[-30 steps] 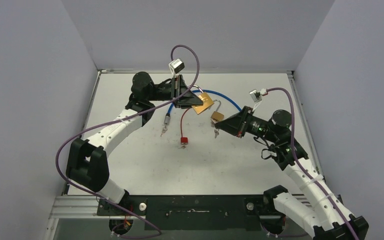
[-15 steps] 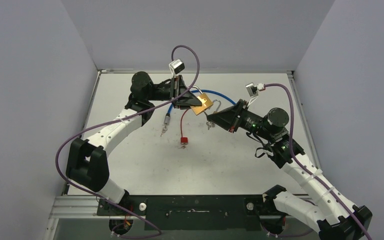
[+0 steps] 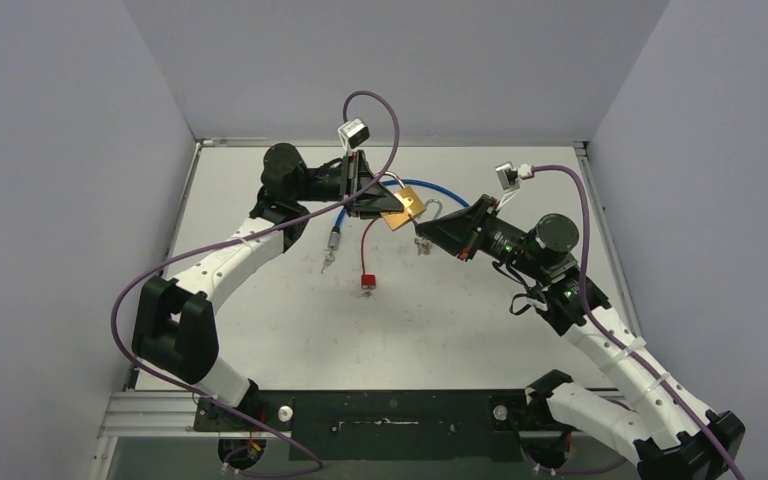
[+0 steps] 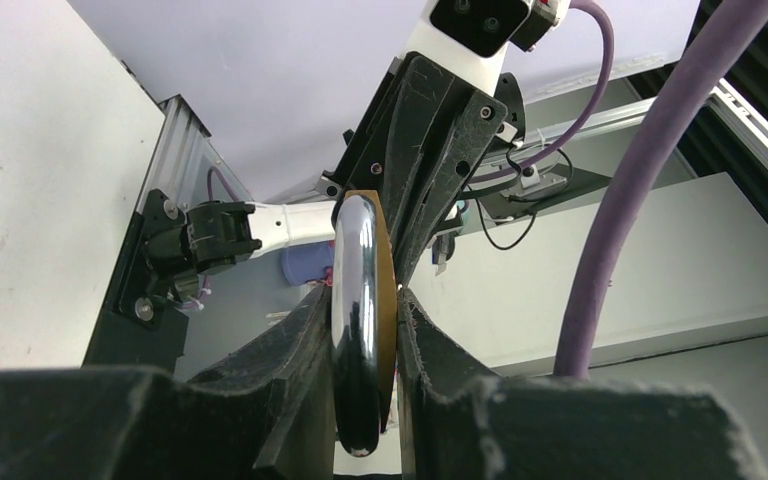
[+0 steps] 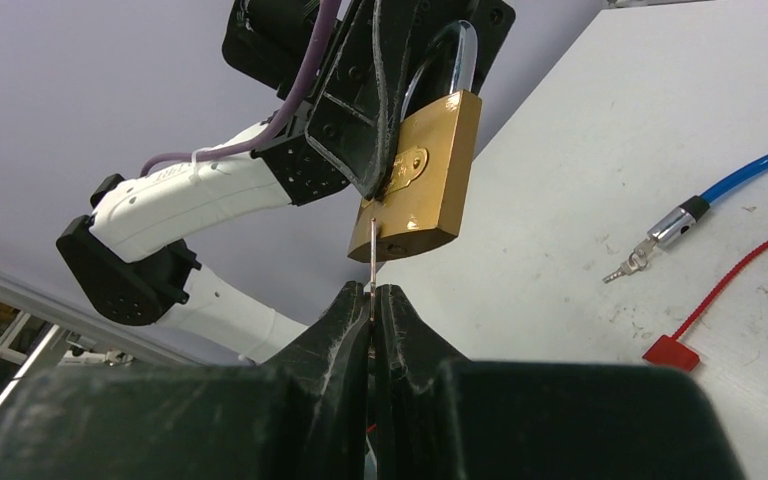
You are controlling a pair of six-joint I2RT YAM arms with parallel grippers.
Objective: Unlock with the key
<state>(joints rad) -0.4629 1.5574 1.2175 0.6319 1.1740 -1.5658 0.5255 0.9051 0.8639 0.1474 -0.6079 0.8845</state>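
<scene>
We see the left gripper clamping the brass padlock above the far table. The right gripper pinches the key, its tip seemingly at the keyhole (blue cable and red tag lie beneath).

The overhead camera sits high behind the arm bases and looks down and forward over the whole table from well back. The left wrist camera peers out along its own fingers, very close, toward the room's near side, facing the right arm. The right wrist camera looks up past its fingers at the left arm. All three catch the padlock.
</scene>
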